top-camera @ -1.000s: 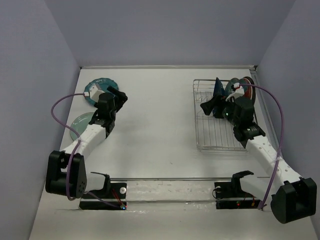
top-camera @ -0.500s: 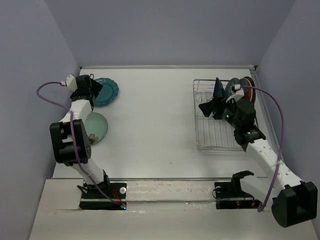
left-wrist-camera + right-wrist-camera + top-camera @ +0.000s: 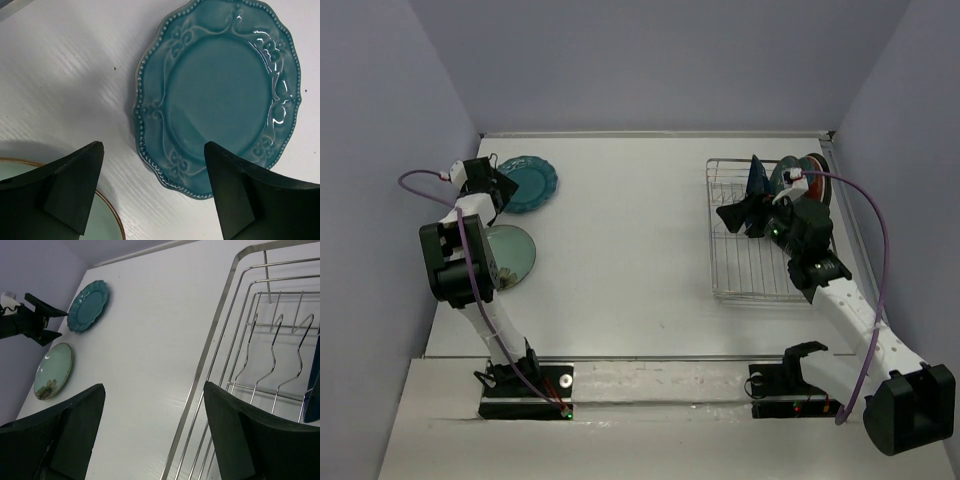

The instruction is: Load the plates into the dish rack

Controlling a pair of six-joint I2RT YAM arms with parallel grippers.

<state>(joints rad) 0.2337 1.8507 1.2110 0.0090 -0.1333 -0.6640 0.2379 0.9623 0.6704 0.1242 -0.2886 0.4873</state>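
We see the left gripper point(image 3: 154, 150) poised over the near edge of the scalloped teal plate point(image 3: 220, 90), its jaws wide apart and holding nothing; the plate lies flat on the white table point(image 3: 630, 230) at the far left corner. Just beside it, toward the arm bases, the pale mint plate point(image 3: 510, 255) also lies flat, and a narrow strip of bare table keeps the two rims from touching. On the right side stands the dish rack point(image 3: 750, 270), a silver wire frame with upright tines. At its far end we find the dark blue plate point(image 3: 757, 178) standing on edge, with a dark teal plate point(image 3: 785, 175) and a red plate point(image 3: 812, 170) upright next to it toward the right wall; we cannot tell whether more plates stand behind them. The right gripper point(image 3: 154, 389) hovers over the left part of the rack, near the dark blue plate, its jaws spread open and empty
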